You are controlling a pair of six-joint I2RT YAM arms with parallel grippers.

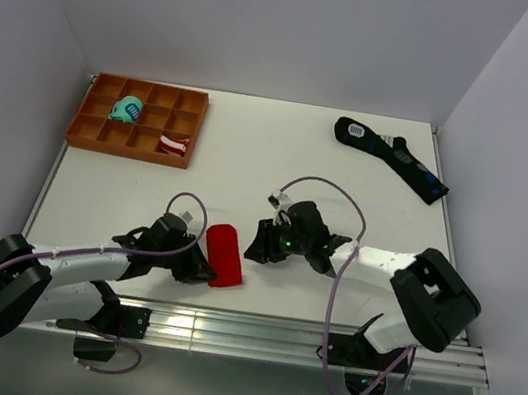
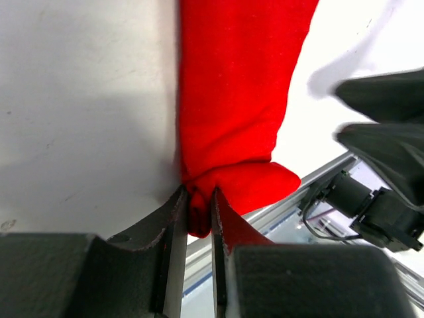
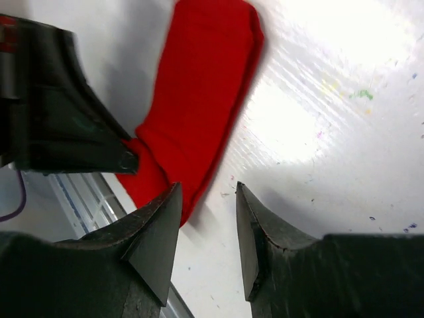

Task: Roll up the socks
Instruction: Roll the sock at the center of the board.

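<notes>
The red socks (image 1: 224,254) lie as a short flat strip near the table's front edge, between the two arms. My left gripper (image 1: 199,268) is shut on the socks' near end; in the left wrist view the red fabric (image 2: 232,112) is pinched between the jaws at the folded corner (image 2: 199,212). My right gripper (image 1: 258,245) is open and empty just right of the socks; in the right wrist view the socks (image 3: 199,106) lie ahead and left of its fingertips (image 3: 207,189), apart from them. No white motif shows.
An orange divided tray (image 1: 139,120) at the back left holds a teal bundle (image 1: 124,110) and a red-and-white striped bundle (image 1: 173,145). Long black socks with blue marks (image 1: 392,156) lie at the back right. The table's front rail (image 1: 302,336) runs close in front of the socks.
</notes>
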